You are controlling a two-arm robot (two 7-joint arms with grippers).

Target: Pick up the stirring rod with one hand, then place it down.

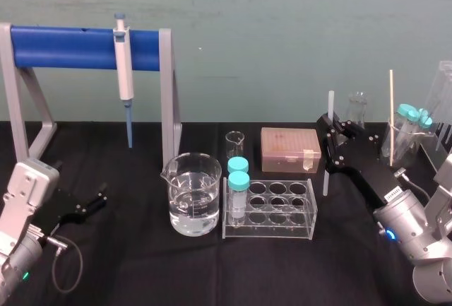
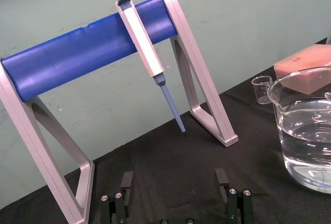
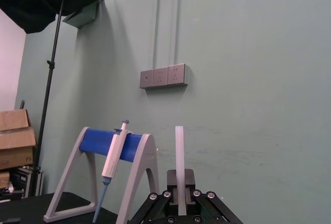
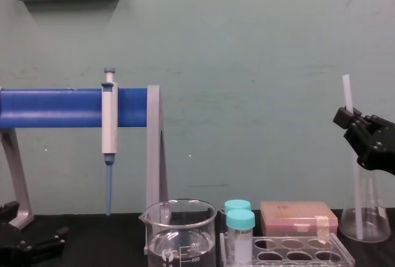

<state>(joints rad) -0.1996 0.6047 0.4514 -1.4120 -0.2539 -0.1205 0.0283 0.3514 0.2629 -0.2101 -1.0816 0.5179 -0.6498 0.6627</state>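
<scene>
Caption: one readable marking on the lab glassware.
Detail: the number 400 is printed low on the front of the glass beaker (image 4: 180, 230), beside a small printed emblem. A white label (image 1: 393, 194) on the right arm is too small to read.

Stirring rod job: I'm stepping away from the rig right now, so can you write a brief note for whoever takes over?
Grippers: the right gripper is shut on the stirring rod, holding it upright at the right of the table, beside the tube rack. The left gripper is open and idle, low at the left by the pipette stand.
Done: the rod is grasped; whether its lower end is clear of the table cannot be told.
Left: set the rod down and release it.
</scene>
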